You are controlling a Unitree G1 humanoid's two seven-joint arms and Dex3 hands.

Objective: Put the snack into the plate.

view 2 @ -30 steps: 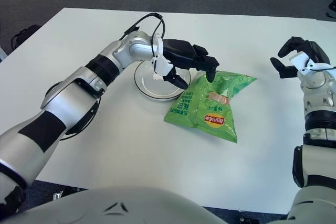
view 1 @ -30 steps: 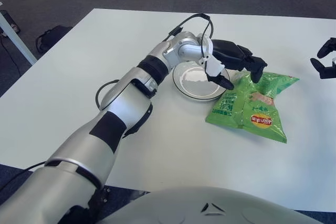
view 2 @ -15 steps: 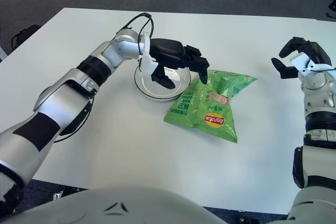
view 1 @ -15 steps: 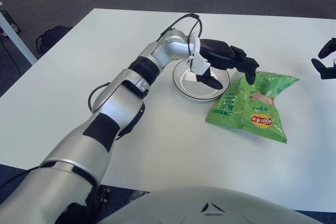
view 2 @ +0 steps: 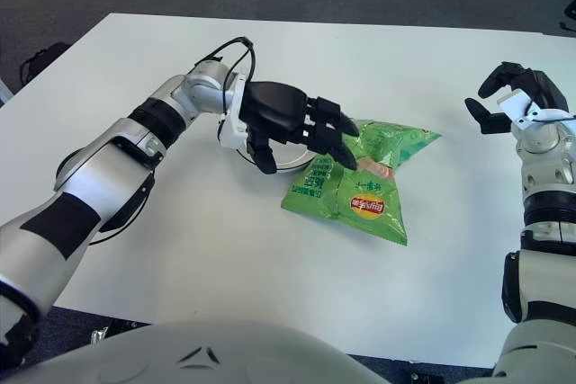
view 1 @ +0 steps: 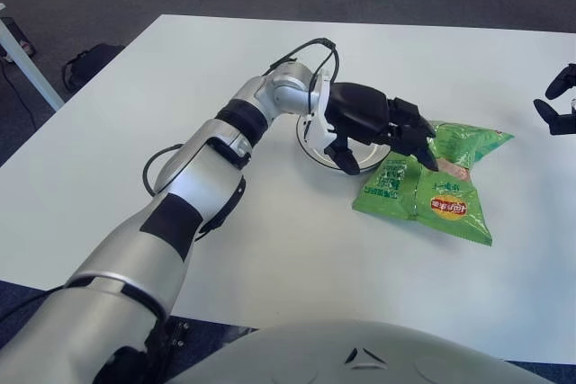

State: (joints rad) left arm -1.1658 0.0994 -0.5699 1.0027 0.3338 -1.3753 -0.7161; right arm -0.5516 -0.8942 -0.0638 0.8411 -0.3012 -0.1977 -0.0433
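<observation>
A green snack bag (view 1: pixel 432 191) with a red logo lies flat on the white table (view 1: pixel 135 132), just right of a white plate (view 2: pixel 290 165). My left hand (view 1: pixel 387 157) hovers low over the plate and hides most of it. It is open: the fingertips (view 2: pixel 340 143) reach the bag's upper left edge, and the thumb points down at the plate's near rim. Nothing is held in it. My right hand (view 2: pixel 513 101) shows far to the right of the bag, fingers loosely spread and holding nothing.
The table's far edge runs along the top and its near edge sits just above my torso. A black cable (view 1: pixel 310 47) loops off my left wrist. On the dark floor at the left lies a dark bag (view 1: pixel 85 65).
My left hand has drawn back to the left and dropped lower over the plate, turning palm down, with its fingertips now at the bag's edge. The bag and right hand have stayed put.
</observation>
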